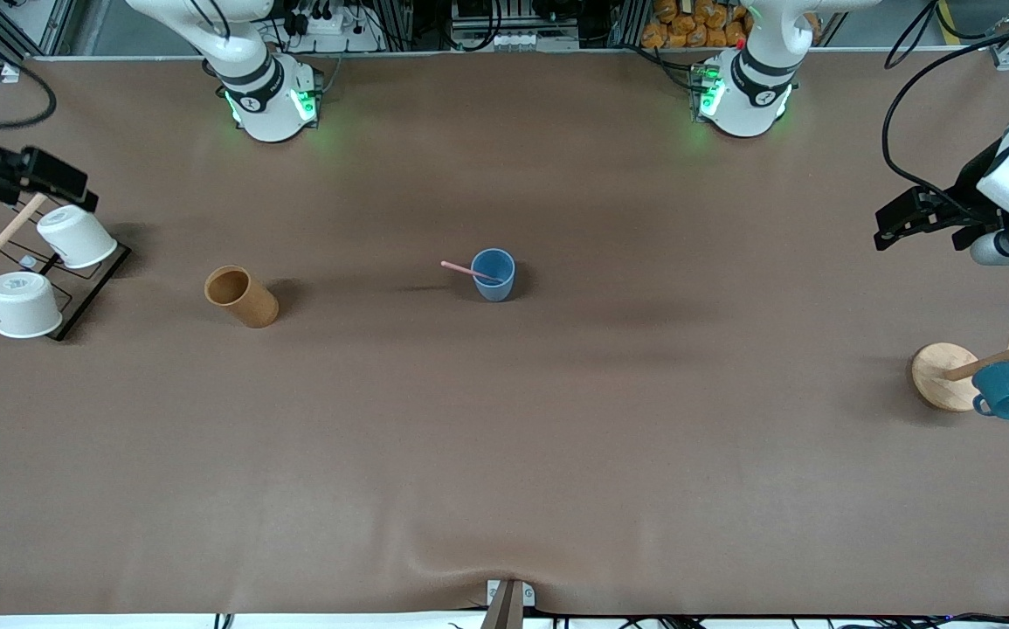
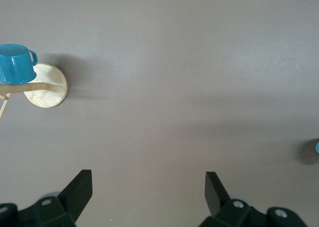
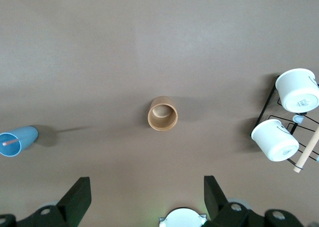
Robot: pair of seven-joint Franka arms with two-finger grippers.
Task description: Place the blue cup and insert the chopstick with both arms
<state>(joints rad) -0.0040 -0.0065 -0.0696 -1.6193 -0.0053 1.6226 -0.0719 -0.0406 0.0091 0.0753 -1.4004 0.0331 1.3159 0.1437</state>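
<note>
The thin pale-pink chopstick (image 1: 462,269) is leaned inside the small light-blue cup (image 1: 494,275) — nothing should be disturbed. The left pincer (image 2: 148,192) and the right pincer (image 3: 147,192) are spread and are best kept high, above the surface ends.

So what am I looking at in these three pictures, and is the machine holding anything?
You see two white robot arms bolted along one edge of a brown table. The big picture looks down from a high camera facing them. The two smaller ones come from cameras on each arm's wrist, looking down past its black fingers.

In the middle stands the blue cup with the chopstick leaning inside it. A brown cylinder stands toward the right arm's end, next to a wire rack with two white cups. At the left arm's end a teal mug hangs on a wooden stand.

Nothing is held. The left gripper and the right gripper are both open, each hanging over its own end of the table.
</note>
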